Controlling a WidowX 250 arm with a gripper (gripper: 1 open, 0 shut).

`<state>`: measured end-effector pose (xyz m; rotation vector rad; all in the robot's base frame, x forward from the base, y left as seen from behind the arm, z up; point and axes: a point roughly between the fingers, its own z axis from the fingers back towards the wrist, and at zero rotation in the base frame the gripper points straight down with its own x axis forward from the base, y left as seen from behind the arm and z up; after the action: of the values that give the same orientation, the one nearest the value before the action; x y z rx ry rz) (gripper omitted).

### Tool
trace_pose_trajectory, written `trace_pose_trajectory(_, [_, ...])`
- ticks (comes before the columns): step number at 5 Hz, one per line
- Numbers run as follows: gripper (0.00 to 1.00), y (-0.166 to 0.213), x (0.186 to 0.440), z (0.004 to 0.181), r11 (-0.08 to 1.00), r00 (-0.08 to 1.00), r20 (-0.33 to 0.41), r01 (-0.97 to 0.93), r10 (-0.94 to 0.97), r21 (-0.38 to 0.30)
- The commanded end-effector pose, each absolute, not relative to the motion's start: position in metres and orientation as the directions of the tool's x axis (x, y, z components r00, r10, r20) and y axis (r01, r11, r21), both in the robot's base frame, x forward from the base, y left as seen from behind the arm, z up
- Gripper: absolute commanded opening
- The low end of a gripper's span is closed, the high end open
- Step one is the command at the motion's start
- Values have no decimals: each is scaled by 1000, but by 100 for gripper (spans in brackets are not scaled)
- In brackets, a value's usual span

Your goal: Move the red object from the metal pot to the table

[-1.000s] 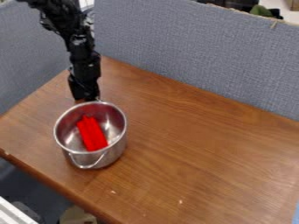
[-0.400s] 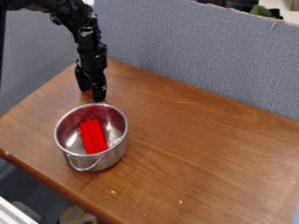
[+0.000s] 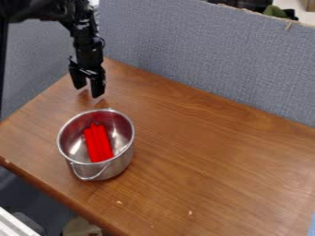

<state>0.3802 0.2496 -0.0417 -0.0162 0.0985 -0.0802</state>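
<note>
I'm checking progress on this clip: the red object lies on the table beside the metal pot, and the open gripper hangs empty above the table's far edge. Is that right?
Not quite. In the camera view the red object lies inside the metal pot, not on the table beside it. The rest holds: the gripper is open, empty, and hangs above the table's far edge.

A grey-blue fabric partition (image 3: pixel 209 51) stands behind the tabletop, running along its far edge and slanting down toward the right. Above its top edge, at the upper right, a strip of dark clutter (image 3: pixel 264 9) shows, too blurred to identify. At the lower left corner, below the tabletop's near edge, a pale object (image 3: pixel 18 224) and a bit of blue floor (image 3: pixel 18 195) are visible, indistinct.
</note>
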Motion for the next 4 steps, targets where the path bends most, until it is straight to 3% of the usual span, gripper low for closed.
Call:
trace_pose_trajectory(1, [100,276,368,2,989,989,-24,147,-147,2])
trace_pose_trajectory(2, [100,287,345,22,961,961,12,275,-275,16])
trace_pose_trajectory(4, [100,285,344,52,922,922,44,384,-386,50])
